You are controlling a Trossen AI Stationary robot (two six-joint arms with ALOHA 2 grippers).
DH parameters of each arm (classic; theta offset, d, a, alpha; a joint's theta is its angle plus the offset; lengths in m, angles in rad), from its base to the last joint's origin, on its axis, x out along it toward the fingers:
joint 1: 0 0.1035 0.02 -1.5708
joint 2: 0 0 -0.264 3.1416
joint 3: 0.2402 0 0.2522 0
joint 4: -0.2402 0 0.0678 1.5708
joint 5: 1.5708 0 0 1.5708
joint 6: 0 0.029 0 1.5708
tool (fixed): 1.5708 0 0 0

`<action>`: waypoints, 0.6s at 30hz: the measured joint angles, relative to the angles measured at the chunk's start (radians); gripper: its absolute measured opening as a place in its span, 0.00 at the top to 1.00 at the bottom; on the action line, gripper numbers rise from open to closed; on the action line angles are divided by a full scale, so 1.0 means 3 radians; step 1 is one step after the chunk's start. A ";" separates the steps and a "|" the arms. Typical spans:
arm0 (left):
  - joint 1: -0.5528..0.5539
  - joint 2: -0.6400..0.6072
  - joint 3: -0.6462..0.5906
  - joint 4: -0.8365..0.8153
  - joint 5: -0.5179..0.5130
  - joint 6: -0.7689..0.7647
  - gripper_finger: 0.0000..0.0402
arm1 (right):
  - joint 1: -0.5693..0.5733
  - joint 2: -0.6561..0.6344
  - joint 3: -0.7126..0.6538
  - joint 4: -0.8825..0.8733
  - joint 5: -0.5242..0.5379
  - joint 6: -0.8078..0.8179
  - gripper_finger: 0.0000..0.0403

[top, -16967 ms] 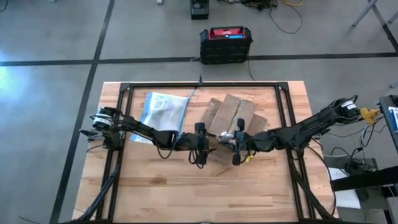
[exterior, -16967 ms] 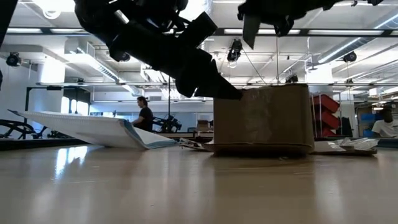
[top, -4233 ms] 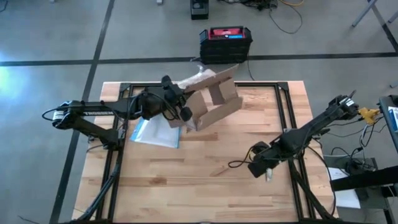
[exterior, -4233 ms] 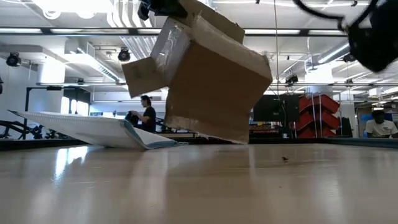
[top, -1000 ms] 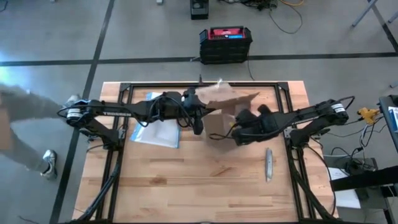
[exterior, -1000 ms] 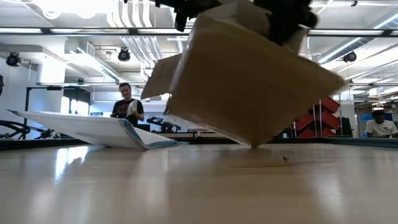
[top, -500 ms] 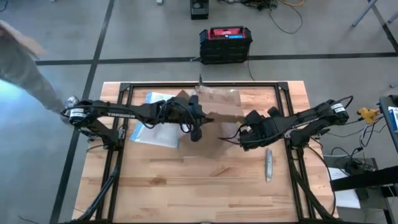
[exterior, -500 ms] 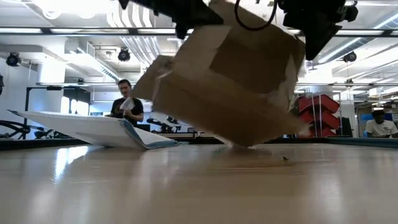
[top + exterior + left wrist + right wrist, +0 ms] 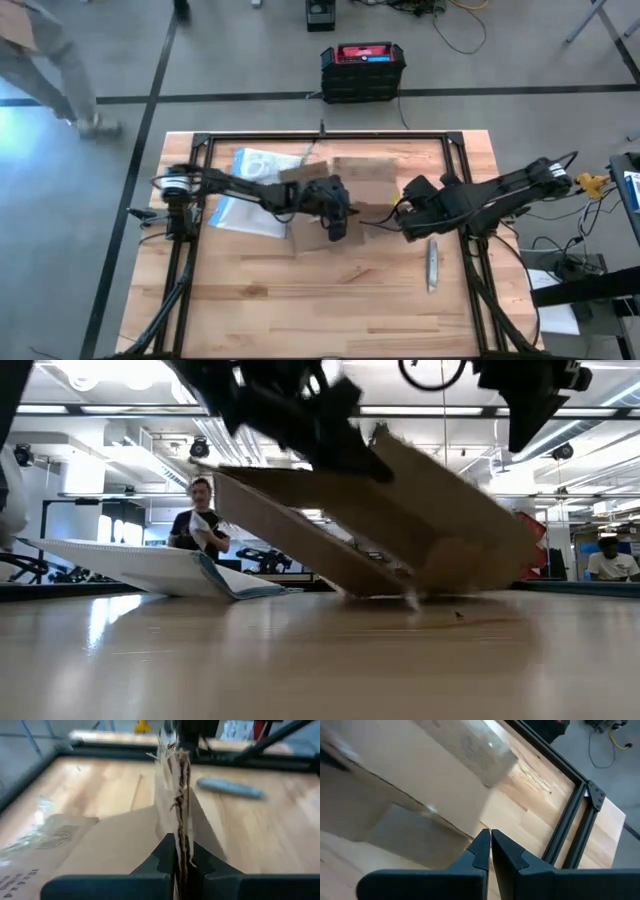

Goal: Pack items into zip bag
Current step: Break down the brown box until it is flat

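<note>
The desk (image 9: 250,310) carries everything. Near the middle of its far edge the cardboard box (image 9: 355,185) lies collapsed and tilted, probably so it can be cleared out of the way. The zip bag (image 9: 255,185) lies flat toward the far left corner, just beside the box, with whitish items (image 9: 262,165) showing through it. The grey tool (image 9: 432,265) lies near the right edge. The left pincer (image 9: 335,215) is clamped on a box flap; the right pincer (image 9: 412,205), closed and empty, hovers beside the box.
</note>
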 joint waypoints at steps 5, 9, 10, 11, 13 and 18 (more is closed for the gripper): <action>0.0130 0.0507 0.0779 -0.0130 -0.0009 0.0185 1.00 | -0.0001 -0.0089 0.0000 0.0020 0.0008 -0.0019 1.00; 0.0176 0.0898 0.1556 -0.0705 0.0002 0.0350 1.00 | 0.0000 -0.0085 0.0000 0.0053 -0.0005 -0.0023 1.00; 0.0180 0.0979 0.1744 -0.0877 0.0066 0.0465 1.00 | -0.0001 -0.0080 -0.0001 0.0058 -0.0016 -0.0024 1.00; 0.0181 0.1064 0.1931 -0.1084 0.0180 0.0593 0.99 | -0.0001 -0.0076 -0.0001 0.0066 -0.0027 -0.0028 1.00; 0.0177 0.1227 0.2302 -0.1513 0.0377 0.0801 0.98 | -0.0001 -0.0076 -0.0004 0.0067 -0.0043 -0.0055 1.00; 0.0182 0.1548 0.2937 -0.2341 0.0437 0.0998 0.92 | -0.0001 -0.0147 -0.0005 0.0059 -0.0039 -0.0271 1.00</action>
